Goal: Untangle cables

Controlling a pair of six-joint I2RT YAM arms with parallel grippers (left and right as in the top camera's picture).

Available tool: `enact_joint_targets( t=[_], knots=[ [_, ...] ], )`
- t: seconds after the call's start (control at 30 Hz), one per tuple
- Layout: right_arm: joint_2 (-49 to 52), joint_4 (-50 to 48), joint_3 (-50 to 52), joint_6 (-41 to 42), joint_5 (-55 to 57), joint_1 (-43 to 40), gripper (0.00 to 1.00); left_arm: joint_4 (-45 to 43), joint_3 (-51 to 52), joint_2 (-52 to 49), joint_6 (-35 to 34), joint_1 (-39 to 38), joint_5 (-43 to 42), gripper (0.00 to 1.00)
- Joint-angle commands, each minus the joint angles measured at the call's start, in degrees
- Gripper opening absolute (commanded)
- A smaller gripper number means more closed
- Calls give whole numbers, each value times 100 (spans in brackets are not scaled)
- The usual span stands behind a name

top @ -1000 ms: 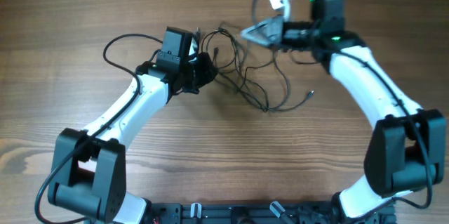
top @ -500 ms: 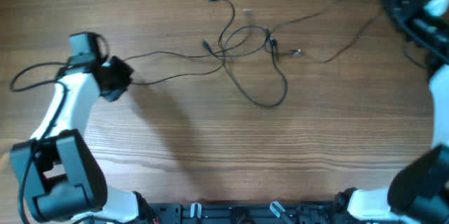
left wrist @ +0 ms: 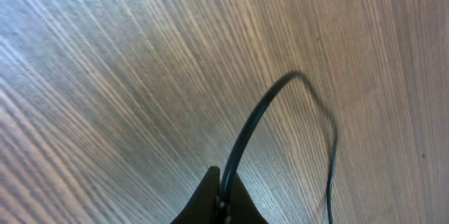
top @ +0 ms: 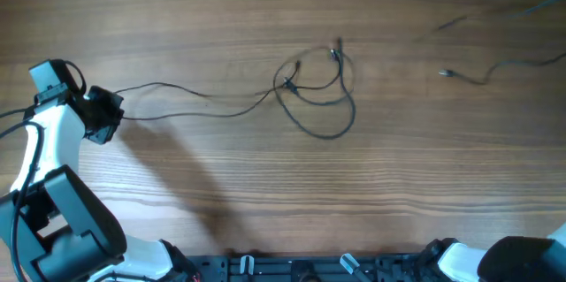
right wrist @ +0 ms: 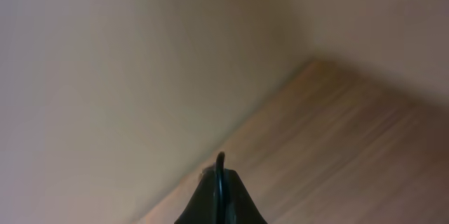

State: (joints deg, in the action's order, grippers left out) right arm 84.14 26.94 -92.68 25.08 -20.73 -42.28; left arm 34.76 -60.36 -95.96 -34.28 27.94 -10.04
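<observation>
Thin black cables [top: 292, 87] lie on the wooden table, with a small knotted loop at the centre. From it two strands [top: 203, 96] stretch left to my left gripper [top: 112, 116], which is shut on them. In the left wrist view the left gripper [left wrist: 222, 199] pinches a cable [left wrist: 256, 115] that arcs up and away over the wood. A separate cable with a small plug end [top: 445, 73] trails off the right edge. My right gripper [right wrist: 219, 182] appears only in its wrist view, shut on a short bit of black cable [right wrist: 220, 161].
The left arm's white links [top: 40, 141] and base [top: 62, 229] fill the lower left corner. The right arm's base [top: 513, 264] shows at the bottom right. The right wrist view looks past the table's edge [right wrist: 280, 97] at a plain beige wall.
Both arms have pulled outward: the left one further left, the right one out of the overhead view. One cable has slid out of the tangle to the right, and the central loop has shrunk.
</observation>
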Motion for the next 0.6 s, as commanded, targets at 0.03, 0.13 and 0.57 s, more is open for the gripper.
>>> enact_joint_targets(
  t=[0.03, 0.13, 0.57],
  knots=[
    [-142, -299, -730, -354, 1088, -498, 4, 59, -35, -48, 129, 83, 295, 4],
    [-79, -516, -800, -850, 1351, -691, 5, 74, -35, -48, 129, 76, 289, 4],
    [2258, 457, -796, -1716, 2671, -1054, 5, 433, -35, -48, 127, 68, -264, 4]
  ],
)
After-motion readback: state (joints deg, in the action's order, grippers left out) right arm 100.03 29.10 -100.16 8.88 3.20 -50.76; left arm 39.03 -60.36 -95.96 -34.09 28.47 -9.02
